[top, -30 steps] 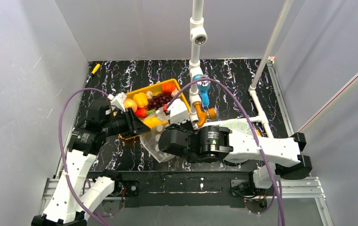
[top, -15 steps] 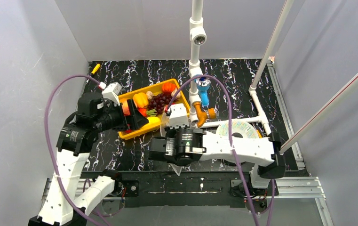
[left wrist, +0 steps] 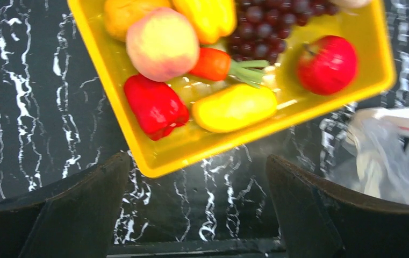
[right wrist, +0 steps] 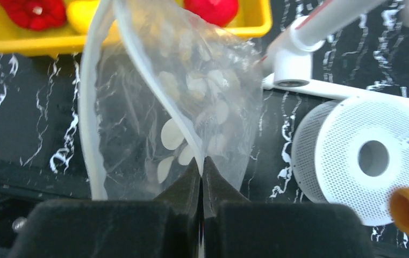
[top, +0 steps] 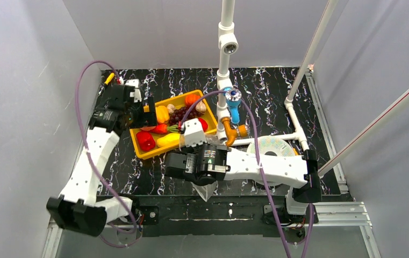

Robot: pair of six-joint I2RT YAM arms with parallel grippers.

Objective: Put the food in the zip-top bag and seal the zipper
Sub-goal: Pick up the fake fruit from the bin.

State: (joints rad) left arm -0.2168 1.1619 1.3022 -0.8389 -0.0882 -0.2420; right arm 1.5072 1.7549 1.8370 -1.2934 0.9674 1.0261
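The left tool (left wrist: 196, 161) hung wide open and empty over the left end of the yellow tray (left wrist: 385, 64), where the food (left wrist: 162, 43) lay. The right tool (right wrist: 202, 164) was clamped shut on the zipper (right wrist: 87, 129) of the clear bag (right wrist: 137, 107), held just beside the tray above the counter (right wrist: 24, 118).

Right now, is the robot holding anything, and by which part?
The right gripper pinches the bag by its mouth edge. The left gripper is open and holds nothing.
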